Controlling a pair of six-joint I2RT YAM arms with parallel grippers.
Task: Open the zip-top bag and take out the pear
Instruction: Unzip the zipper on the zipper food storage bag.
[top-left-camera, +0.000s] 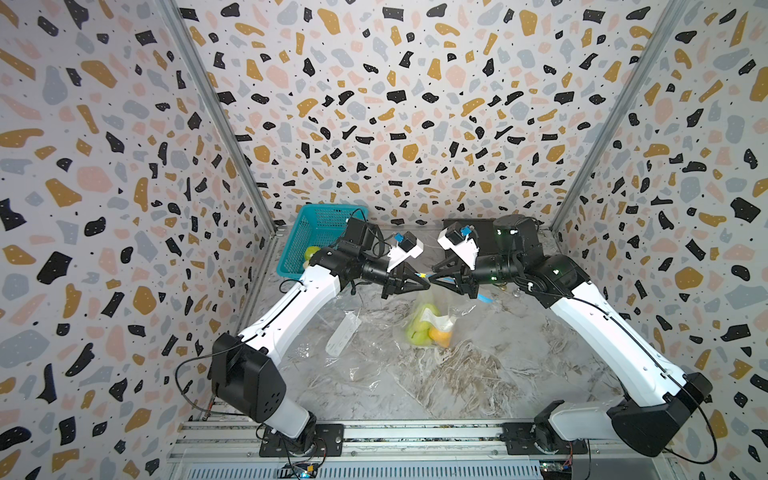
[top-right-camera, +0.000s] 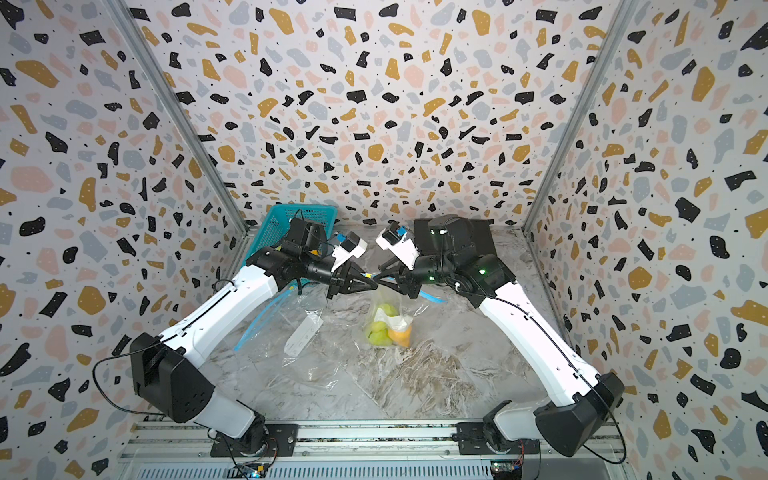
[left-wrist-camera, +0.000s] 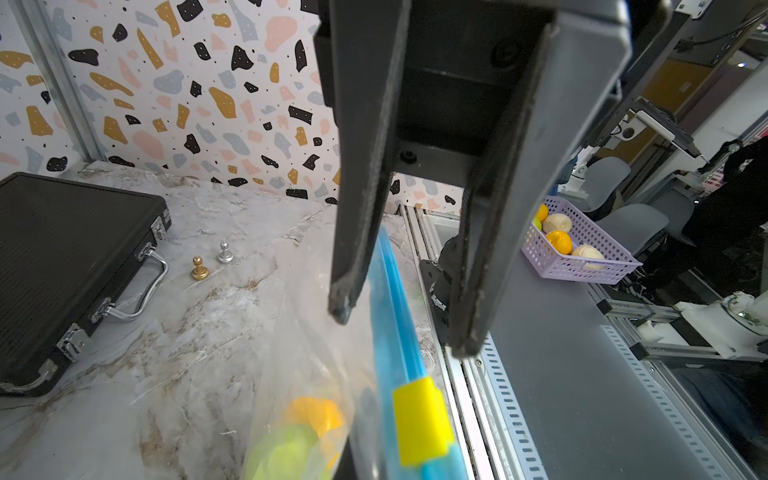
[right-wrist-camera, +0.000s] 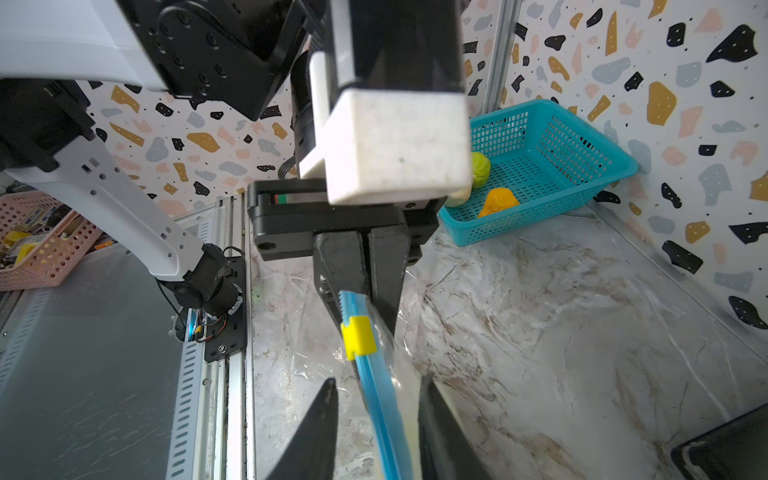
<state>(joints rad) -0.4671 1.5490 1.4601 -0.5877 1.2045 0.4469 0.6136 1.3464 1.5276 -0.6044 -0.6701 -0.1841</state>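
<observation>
The clear zip-top bag (top-left-camera: 432, 320) hangs lifted above the marble table (top-left-camera: 478, 382), seen in both top views. A green pear (top-left-camera: 417, 334) and an orange fruit (top-left-camera: 441, 334) show through its bottom. My left gripper (top-left-camera: 426, 284) is shut on the bag's top end, just beside the yellow slider (right-wrist-camera: 358, 336). Facing it, my right gripper (right-wrist-camera: 378, 392) stands open astride the blue zip strip (right-wrist-camera: 374, 399), with a gap on each side. In the left wrist view the right gripper's fingers (left-wrist-camera: 345, 303) straddle that strip above the slider (left-wrist-camera: 422, 419).
A teal basket (top-left-camera: 316, 232) with fruit stands at the back left. A black case (left-wrist-camera: 62, 257) lies at the back right, with a gold pawn (left-wrist-camera: 200, 269) and a silver pawn (left-wrist-camera: 225, 253) beside it. An empty clear bag (top-left-camera: 343, 332) lies flat under the left arm.
</observation>
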